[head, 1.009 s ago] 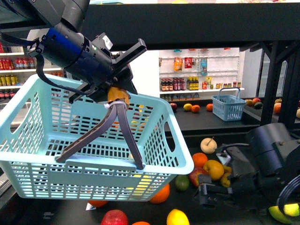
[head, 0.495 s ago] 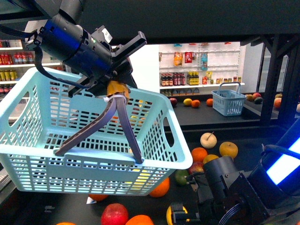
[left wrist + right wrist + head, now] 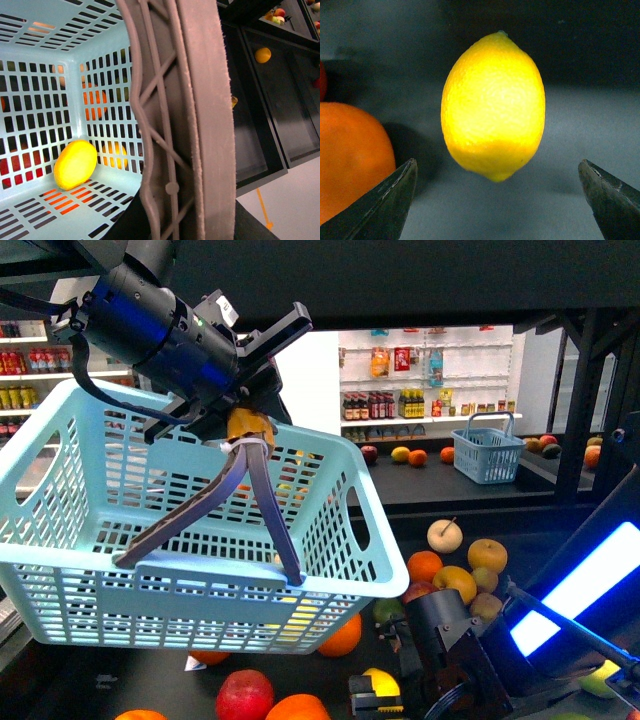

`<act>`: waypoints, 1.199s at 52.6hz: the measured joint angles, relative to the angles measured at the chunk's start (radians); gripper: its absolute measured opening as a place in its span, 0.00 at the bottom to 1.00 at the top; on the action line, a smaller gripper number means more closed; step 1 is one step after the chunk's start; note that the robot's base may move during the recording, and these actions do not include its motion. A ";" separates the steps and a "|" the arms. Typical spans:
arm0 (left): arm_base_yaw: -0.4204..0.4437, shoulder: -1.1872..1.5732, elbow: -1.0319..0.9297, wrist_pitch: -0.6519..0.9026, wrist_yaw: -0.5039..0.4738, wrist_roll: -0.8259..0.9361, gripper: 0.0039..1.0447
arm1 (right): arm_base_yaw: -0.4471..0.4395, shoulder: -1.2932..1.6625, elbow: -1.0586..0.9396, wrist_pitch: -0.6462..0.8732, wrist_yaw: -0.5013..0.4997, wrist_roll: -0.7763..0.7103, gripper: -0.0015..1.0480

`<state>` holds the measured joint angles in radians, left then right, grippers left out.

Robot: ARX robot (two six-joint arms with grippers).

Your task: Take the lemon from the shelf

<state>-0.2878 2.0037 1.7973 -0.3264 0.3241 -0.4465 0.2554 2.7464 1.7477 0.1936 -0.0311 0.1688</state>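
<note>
On shelf (image 3: pixel 600 125), lemon (image 3: pixel 492 105) between tips of right claw (image 3: pixel 497 165), orange (image 3: pixel 350 155) just left, basket (image 3: pixel 200 540) aloft further left

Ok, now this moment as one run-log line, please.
phase: pre-grasp | right gripper: open, facing lemon, no contact | left gripper: shut on basket handle | basket: one yellow fruit inside

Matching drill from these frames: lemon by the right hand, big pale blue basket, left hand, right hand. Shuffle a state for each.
1. bright yellow oval lemon
2. pale blue slotted plastic basket
3. left hand
4. right hand

A. open, either side of the lemon, not touching it
B. shut on the grey plastic handle
C. lying on the black metal shelf tray beside a round orange fruit
D. held in the air, an oval yellow fruit inside

Pairs: 1-C, 2-D, 3-B, 4-A.
</note>
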 joint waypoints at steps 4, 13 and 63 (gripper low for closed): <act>0.000 0.000 0.000 0.000 0.000 0.000 0.15 | 0.002 0.031 0.053 -0.022 0.014 0.000 0.93; 0.000 0.000 0.000 0.000 0.000 0.000 0.15 | 0.003 0.105 0.174 -0.074 0.047 -0.003 0.93; 0.000 0.000 0.000 0.000 0.000 0.000 0.15 | 0.002 0.169 0.318 -0.201 0.088 -0.033 0.68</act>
<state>-0.2878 2.0037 1.7973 -0.3264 0.3244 -0.4465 0.2573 2.9158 2.0655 -0.0078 0.0570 0.1356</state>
